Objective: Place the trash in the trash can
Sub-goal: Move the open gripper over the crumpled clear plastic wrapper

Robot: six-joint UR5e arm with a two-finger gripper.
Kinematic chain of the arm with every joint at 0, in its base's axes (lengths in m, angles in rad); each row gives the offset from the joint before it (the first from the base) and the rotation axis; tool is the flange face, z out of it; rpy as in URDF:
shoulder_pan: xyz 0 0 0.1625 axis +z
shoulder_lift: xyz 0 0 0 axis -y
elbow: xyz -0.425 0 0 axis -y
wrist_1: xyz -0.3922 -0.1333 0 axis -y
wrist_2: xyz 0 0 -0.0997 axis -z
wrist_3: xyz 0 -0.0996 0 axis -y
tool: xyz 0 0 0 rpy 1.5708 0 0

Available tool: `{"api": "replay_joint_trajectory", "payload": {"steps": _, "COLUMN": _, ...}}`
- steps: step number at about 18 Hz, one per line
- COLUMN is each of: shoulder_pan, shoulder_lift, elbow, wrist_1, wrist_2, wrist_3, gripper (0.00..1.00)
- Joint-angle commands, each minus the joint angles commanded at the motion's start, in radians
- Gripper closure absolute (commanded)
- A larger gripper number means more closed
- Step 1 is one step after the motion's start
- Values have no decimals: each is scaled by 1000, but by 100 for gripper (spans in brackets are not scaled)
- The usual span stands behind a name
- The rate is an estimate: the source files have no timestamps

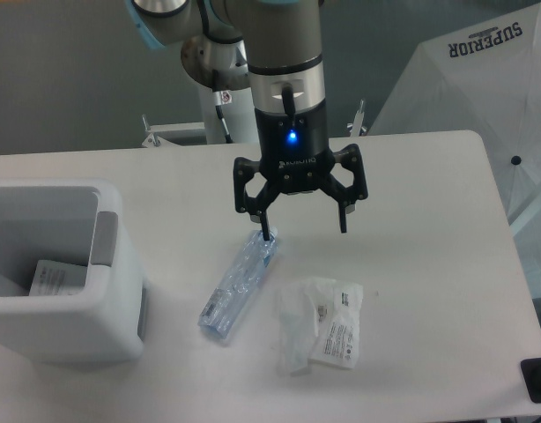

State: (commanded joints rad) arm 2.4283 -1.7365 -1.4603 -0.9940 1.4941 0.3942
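A crushed clear plastic bottle (pixel 238 285) lies diagonally on the white table (pixel 411 194), its cap end pointing up towards the gripper. To its right lies a crumpled clear wrapper (pixel 328 333) with a white printed label. My gripper (pixel 304 231) hangs open above the table, its left fingertip (pixel 266 233) right over the bottle's cap end, its right one over bare table. Nothing is between the fingers. The white trash can (pixel 50 273) stands at the left edge, with a white labelled packet (pixel 57 278) inside it.
A white umbrella-like cover (pixel 491 79) printed SUPERIOR stands beyond the table's right end. A dark object (pixel 539 381) sits at the bottom right corner. The arm's base and a white frame (pixel 178 130) stand behind the table.
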Motion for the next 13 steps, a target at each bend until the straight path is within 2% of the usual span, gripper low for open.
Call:
{"api": "replay_joint_trajectory", "payload": {"steps": 3, "shoulder_pan": -3, "shoulder_lift": -3, "elbow": -9, "wrist_1": 3, "wrist_2": 20, "wrist_3": 0, "gripper": 0}}
{"api": "replay_joint_trajectory", "payload": {"steps": 7, "shoulder_pan": -2, "shoulder_lift": -35, "elbow": -14, "wrist_1": 38, "wrist_2": 14, "wrist_3": -9, "gripper": 0}}
{"api": "replay_joint_trajectory", "payload": {"steps": 12, "shoulder_pan": -5, "shoulder_lift": -107, "elbow": -76, "wrist_1": 230, "wrist_2": 14, "wrist_3": -9, "gripper": 0}}
{"api": "replay_joint_trajectory", "payload": {"steps": 13, "shoulder_pan": -6, "shoulder_lift": -124, "elbow": -87, "wrist_1": 248, "wrist_2": 17, "wrist_3": -11, "gripper": 0}}
